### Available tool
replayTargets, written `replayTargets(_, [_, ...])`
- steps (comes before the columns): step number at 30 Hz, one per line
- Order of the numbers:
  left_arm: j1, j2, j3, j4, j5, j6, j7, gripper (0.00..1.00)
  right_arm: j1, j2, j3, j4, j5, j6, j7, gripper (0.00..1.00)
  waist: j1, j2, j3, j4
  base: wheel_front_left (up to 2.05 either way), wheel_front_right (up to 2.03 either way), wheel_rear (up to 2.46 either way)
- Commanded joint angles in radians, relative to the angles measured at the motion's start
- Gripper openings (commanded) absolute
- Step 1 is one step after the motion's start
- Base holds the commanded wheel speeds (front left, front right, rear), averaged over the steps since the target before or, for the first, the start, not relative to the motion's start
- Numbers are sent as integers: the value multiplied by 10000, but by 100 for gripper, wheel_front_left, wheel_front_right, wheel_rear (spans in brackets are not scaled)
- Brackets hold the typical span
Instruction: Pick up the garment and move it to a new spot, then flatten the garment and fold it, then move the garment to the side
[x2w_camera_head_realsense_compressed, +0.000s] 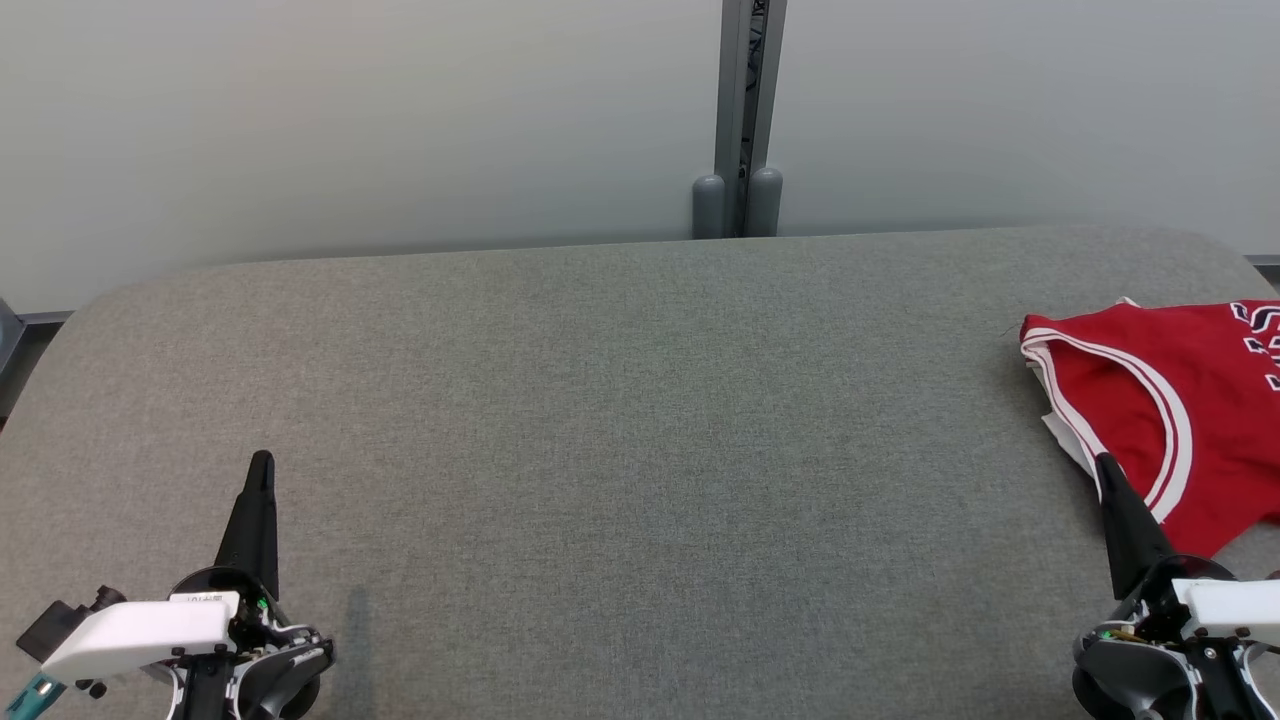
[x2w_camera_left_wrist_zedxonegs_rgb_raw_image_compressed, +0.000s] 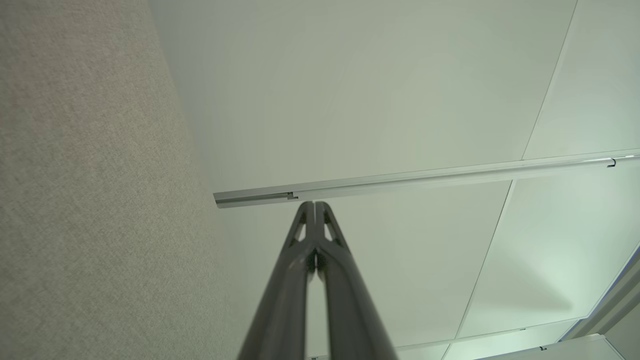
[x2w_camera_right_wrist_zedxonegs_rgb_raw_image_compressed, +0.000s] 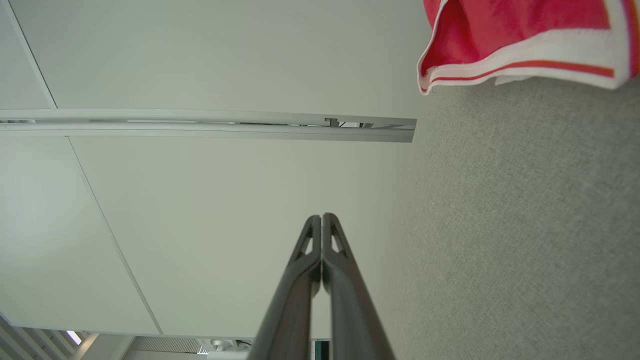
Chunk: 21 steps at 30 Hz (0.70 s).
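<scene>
You are working over a wide grey cloth-covered table (x2w_camera_head_realsense_compressed: 600, 420), and the red jersey (x2w_camera_head_realsense_compressed: 1180, 400) lies at its far right edge, partly cut off by the head view. It rests fairly flat, with white-trimmed layers stacked under the armhole. It reads to me as folded and set aside, which would leave nothing to do, though it could equally be waiting for its first pickup. Your left gripper (x2w_camera_head_realsense_compressed: 262, 462) sits at the near left, fingers pressed together on nothing. Your right gripper (x2w_camera_head_realsense_compressed: 1103, 465), near the jersey but apart from it, is likewise closed and empty.
</scene>
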Motion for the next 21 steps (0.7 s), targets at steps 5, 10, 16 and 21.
replayTargets(5, [-120, 54, 38, -23, -14, -25, 28, 0, -88, -43, 0, -29, 25, 4, 28, 0, 0, 0, 0, 0, 0, 0, 0])
replayTargets(10, [-120, 54, 38, -24, -14, -25, 28, 0, -88, -43, 0, -29, 25, 4, 28, 0, 0, 0, 0, 0, 0, 0, 0])
replayTargets(16, [-120, 54, 38, -24, -14, -25, 28, 0, -88, -43, 0, -29, 25, 4, 28, 0, 0, 0, 0, 0, 0, 0, 0])
replayTargets(21, [-120, 54, 37, -24, -14, -25, 28, 0, -88, -43, 0, -29, 25, 4, 28, 0, 0, 0, 0, 0, 0, 0, 0])
